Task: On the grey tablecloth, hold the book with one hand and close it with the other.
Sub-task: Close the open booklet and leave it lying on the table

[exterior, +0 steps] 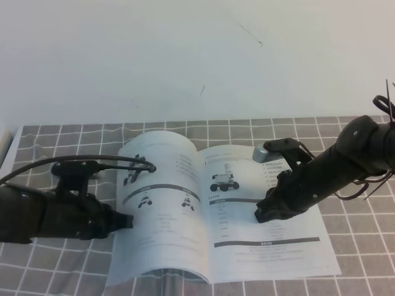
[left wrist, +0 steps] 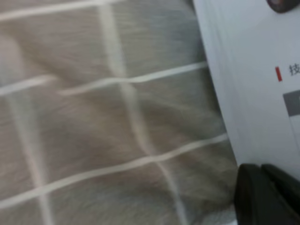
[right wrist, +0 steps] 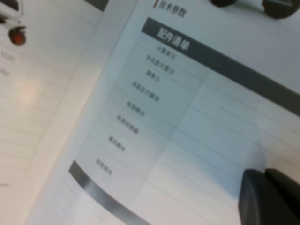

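Note:
The book [exterior: 185, 209] lies open on the grey tablecloth [exterior: 358, 246], its left page bulging upward and its right page flat. My left gripper [exterior: 125, 221] is shut, with its tip at the outer edge of the left page. The left wrist view shows that page edge [left wrist: 253, 70] beside the cloth [left wrist: 93, 140], and the dark fingertips [left wrist: 262, 197] close together at the bottom right. My right gripper [exterior: 260, 214] is shut and pressed down on the right page below the robot photo. In the right wrist view its fingertips [right wrist: 267, 197] rest on the printed table [right wrist: 164, 103].
A loose black cable [exterior: 123, 161] arches from the left arm over the top of the left page. A silver-grey part [exterior: 265, 153] sits on the right arm above the book. Past the cloth's back edge is a plain white surface [exterior: 185, 61].

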